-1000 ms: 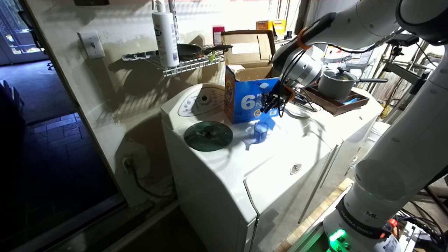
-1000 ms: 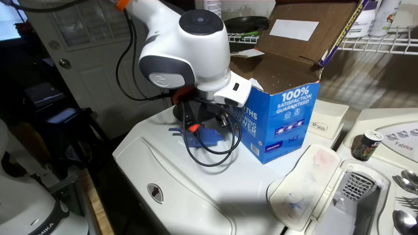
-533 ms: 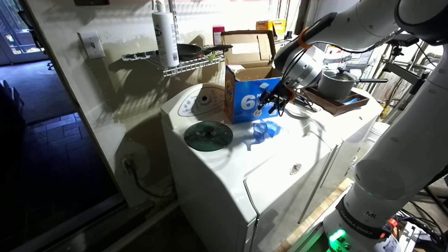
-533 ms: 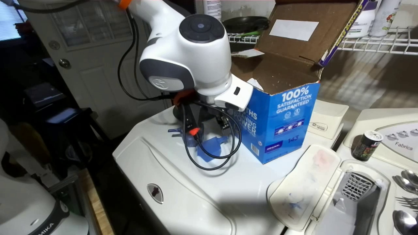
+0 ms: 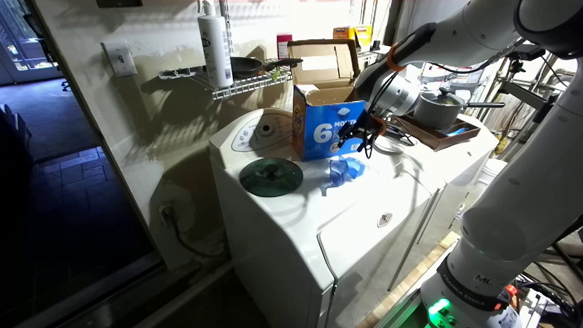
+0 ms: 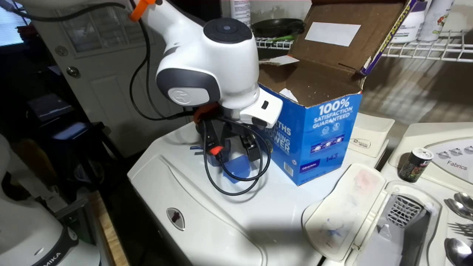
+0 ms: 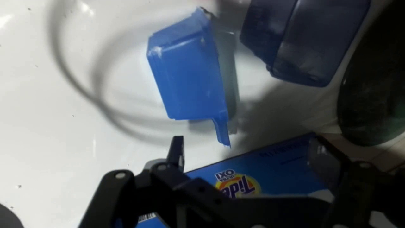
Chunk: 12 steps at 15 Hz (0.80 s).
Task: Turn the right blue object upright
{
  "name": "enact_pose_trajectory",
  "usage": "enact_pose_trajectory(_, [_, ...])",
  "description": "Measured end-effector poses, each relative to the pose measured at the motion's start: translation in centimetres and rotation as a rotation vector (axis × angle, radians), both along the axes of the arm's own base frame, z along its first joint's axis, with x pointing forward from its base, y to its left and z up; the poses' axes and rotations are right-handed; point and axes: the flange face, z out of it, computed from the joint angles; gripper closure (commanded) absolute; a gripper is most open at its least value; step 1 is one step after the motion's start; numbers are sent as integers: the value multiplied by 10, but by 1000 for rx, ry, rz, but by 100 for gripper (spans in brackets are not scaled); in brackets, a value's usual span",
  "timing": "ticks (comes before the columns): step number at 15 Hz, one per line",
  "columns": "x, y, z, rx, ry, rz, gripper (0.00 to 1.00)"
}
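The gripper (image 7: 248, 150), wide and empty, hangs near the right blue scoop (image 7: 191, 76), which seems tipped on its side on the white laundry machine (image 5: 291, 218) by the Tide box (image 7: 270, 167). This looks like the approach; next: align, descend, pinch.

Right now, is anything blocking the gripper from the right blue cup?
In the wrist view, nothing visible stands between the open gripper and the right blue cup; in an exterior view, a black cable loops in front.

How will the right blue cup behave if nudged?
The right blue cup looks like thin plastic, so probably light yet stiff. Its flat sides suggest sliding, not rolling, on the glossy white top. Its protruding handle might make it swivel.
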Motion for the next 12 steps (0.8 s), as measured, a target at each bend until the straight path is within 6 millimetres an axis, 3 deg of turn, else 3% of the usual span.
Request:
enact_pose_trajectory(10, [-3,17,-6,-211,217,80,0])
enact_pose_trajectory(11, [-4,19,-8,-214,233,90,1])
enact_pose_trajectory(12, [-4,20,-9,-218,247,98,8])
